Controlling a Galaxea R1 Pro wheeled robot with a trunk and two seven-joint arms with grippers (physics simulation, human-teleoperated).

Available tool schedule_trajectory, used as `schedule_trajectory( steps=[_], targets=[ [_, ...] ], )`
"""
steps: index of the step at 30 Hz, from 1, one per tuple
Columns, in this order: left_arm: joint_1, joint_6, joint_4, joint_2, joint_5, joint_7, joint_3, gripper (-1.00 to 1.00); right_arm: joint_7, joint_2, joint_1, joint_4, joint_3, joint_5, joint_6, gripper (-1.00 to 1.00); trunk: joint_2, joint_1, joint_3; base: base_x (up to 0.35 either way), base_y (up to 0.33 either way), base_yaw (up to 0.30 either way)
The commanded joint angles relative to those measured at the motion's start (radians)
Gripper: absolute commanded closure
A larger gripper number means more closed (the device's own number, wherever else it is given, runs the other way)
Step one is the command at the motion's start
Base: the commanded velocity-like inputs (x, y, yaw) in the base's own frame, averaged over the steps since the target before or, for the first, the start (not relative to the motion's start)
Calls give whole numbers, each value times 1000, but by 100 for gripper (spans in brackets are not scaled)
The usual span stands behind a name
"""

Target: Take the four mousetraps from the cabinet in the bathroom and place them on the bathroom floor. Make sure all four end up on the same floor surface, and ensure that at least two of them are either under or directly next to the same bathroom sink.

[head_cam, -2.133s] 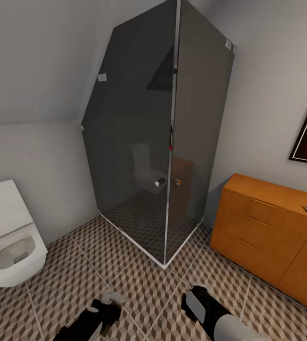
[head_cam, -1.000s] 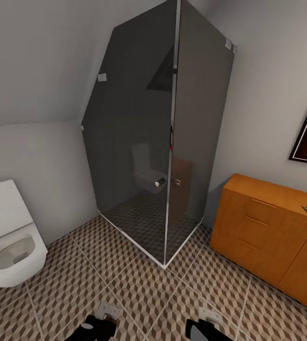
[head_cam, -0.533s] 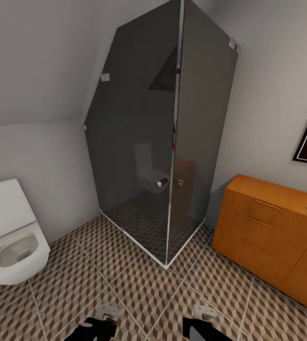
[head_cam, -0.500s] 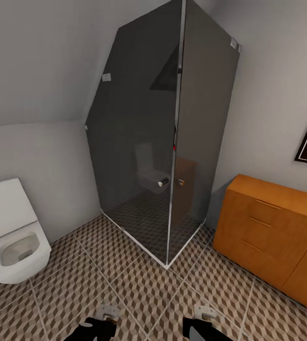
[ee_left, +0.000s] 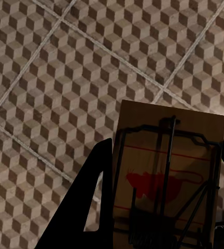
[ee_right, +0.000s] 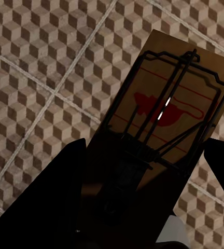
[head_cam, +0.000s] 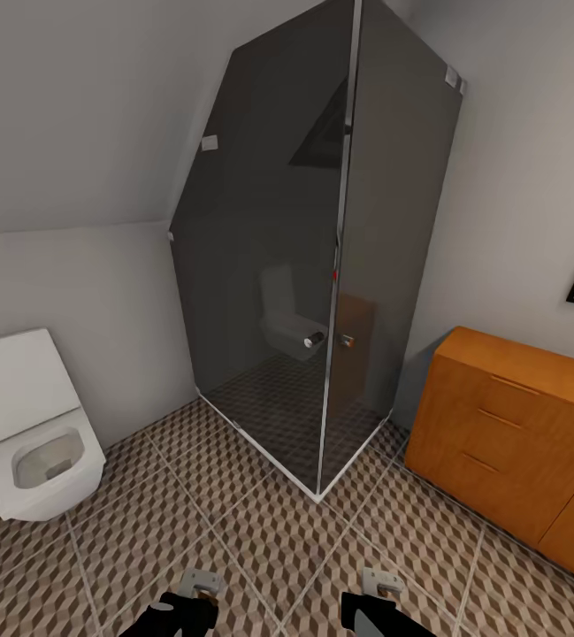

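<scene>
Two mousetraps are in hand, one per gripper. In the left wrist view a mousetrap [ee_left: 166, 176] is held between the dark fingers [ee_left: 94, 207] of the left gripper [ee_left: 158, 218], above the bathroom floor [ee_left: 65, 78]. In the right wrist view a second mousetrap [ee_right: 166, 119] is clamped by the right gripper [ee_right: 138, 207], likewise above the tiles. Both traps appear set, wire bars across the red spot.

In the head view the left gripper [head_cam: 200, 586] is seen at about 7 o'clock and the right gripper [head_cam: 380, 586] at about 5 o'clock, low at the frame edge. The cabinet [head_cam: 516, 442] is placed at about 4 o'clock, against the wall, drawers closed. A dark glass shower enclosure [head_cam: 322, 265] is at 12 o'clock and a white toilet [head_cam: 34, 425] at 9 o'clock. No sink can be seen from here.

Risks, as judged:
- A trap could be dropped in transit if grip on the thin board slips; both are held by one end.
- The shower glass or toilet could be clipped while the base is turned, as the space looks tight.
- Traps could be set down away from a sink, since its position is not yet confirmed.
</scene>
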Motion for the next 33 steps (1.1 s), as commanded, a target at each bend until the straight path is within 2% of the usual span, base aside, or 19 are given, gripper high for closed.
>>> schedule_trajectory(
  steps=[1,3,9,17,33],
  targets=[
    [-1,5,-2,1,9,5,-8,100,-6,0,0,-2,13,-6,7,100,-2,0,-2,0,0,5],
    [-1,4,-2,1,9,4,-7,100,-6,0,0,-2,23,-6,7,100,-2,0,-2,0,0,3],
    [-1,-8,0,1,9,4,-7,100,-8,2,0,-5,100,-7,6,100,-2,0,-2,0,0,1],
    [-1,-23,6,-1,10,5,-8,100,-7,5,0,-6,118,-7,6,100,-2,0,-3,-25,0,64],
    [-1,-41,8,-1,12,5,-4,100,-6,12,0,-5,156,-8,7,100,-2,0,-16,-126,0,229]
  ],
)
